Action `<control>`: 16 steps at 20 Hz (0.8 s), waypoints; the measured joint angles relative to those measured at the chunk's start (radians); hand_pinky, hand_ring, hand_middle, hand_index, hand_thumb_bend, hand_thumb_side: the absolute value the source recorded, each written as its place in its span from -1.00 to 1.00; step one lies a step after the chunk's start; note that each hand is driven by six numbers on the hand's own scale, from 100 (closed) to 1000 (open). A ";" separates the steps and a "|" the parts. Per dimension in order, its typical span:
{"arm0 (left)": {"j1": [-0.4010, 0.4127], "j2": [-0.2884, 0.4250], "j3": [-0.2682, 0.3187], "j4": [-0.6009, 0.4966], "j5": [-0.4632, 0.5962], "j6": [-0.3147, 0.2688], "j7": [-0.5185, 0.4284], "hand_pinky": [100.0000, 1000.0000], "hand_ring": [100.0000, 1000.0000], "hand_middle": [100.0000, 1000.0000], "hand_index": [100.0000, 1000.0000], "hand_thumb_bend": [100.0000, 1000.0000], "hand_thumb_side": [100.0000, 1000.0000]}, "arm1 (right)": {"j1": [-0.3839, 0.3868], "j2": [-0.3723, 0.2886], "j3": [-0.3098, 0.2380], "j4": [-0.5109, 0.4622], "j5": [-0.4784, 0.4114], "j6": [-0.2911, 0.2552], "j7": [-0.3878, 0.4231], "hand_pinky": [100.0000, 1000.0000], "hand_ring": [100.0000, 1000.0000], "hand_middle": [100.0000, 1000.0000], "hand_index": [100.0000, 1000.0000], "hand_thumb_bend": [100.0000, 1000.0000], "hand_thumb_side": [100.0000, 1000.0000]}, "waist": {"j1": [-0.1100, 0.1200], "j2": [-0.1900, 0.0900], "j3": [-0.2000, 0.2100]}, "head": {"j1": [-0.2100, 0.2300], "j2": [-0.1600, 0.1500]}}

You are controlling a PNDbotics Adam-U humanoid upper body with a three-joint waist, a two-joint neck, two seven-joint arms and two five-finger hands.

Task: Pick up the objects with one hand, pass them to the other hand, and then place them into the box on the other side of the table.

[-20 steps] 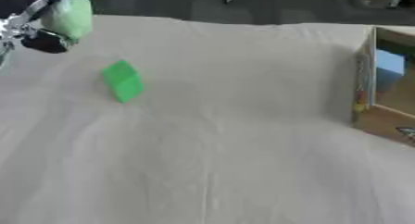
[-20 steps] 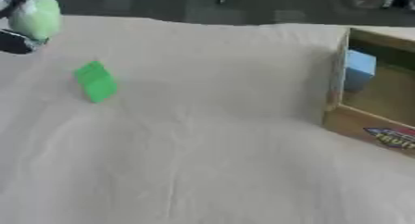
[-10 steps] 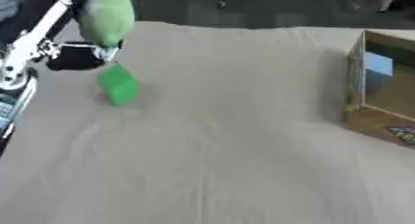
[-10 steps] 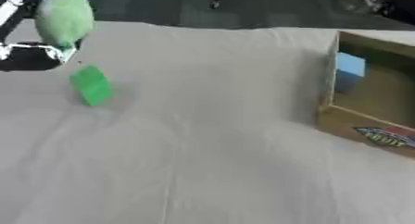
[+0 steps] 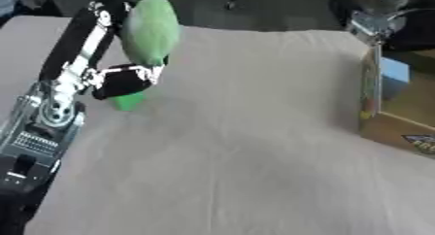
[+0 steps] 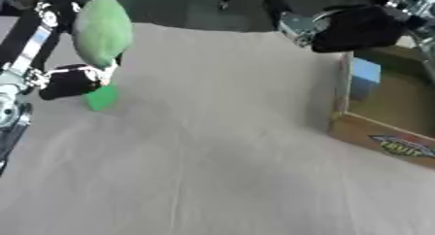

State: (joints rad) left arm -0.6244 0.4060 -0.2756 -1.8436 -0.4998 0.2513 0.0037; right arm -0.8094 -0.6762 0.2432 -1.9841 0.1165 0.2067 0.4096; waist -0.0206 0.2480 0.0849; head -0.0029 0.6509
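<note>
L hand (image 5: 127, 81) grips green object (image 5: 151, 27), half-hiding green block (image 6: 102, 98); R hand (image 6: 361, 27) blurred, fingers unclear.

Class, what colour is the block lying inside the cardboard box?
Light blue block, clearest in the right eye view.

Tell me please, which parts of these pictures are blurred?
Left eye view: the left hand and its pale green object are smeared, the box soft. Right eye view: the right hand is a dark blur.

Left hand (image 5: 127, 81) is raised; right hand (image 6: 361, 27) reaches in.
</note>
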 measured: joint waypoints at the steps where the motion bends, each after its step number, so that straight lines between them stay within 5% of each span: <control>1: 0.004 -0.010 -0.003 0.005 -0.009 -0.003 0.018 0.09 0.04 -0.06 0.00 -1.00 -0.87 | -0.004 0.013 0.008 0.000 0.012 0.009 0.008 0.88 0.88 0.62 0.76 -0.88 -0.29 | -0.001 0.000 0.000 | 0.000 0.000; 7: 0.020 -0.052 -0.028 0.048 -0.003 -0.023 0.067 0.09 0.03 -0.08 -0.01 -1.00 -0.68 | -0.034 0.061 0.065 0.000 0.073 0.054 0.072 0.86 0.88 0.61 0.75 -0.86 -0.25 | -0.005 0.000 -0.001 | -0.008 0.007; 16: 0.029 -0.076 -0.052 0.104 0.153 -0.094 0.088 0.09 0.02 -0.08 -0.01 -1.00 -0.53 | -0.110 0.086 0.138 0.000 0.171 0.028 0.191 0.82 0.84 0.59 0.71 -0.74 -0.23 | -0.015 -0.002 -0.008 | -0.009 0.016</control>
State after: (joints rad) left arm -0.5957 0.3299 -0.3276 -1.7400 -0.3464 0.1570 0.0912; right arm -0.9193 -0.5898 0.3809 -1.9842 0.2873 0.2344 0.6006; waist -0.0358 0.2459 0.0774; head -0.0123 0.6667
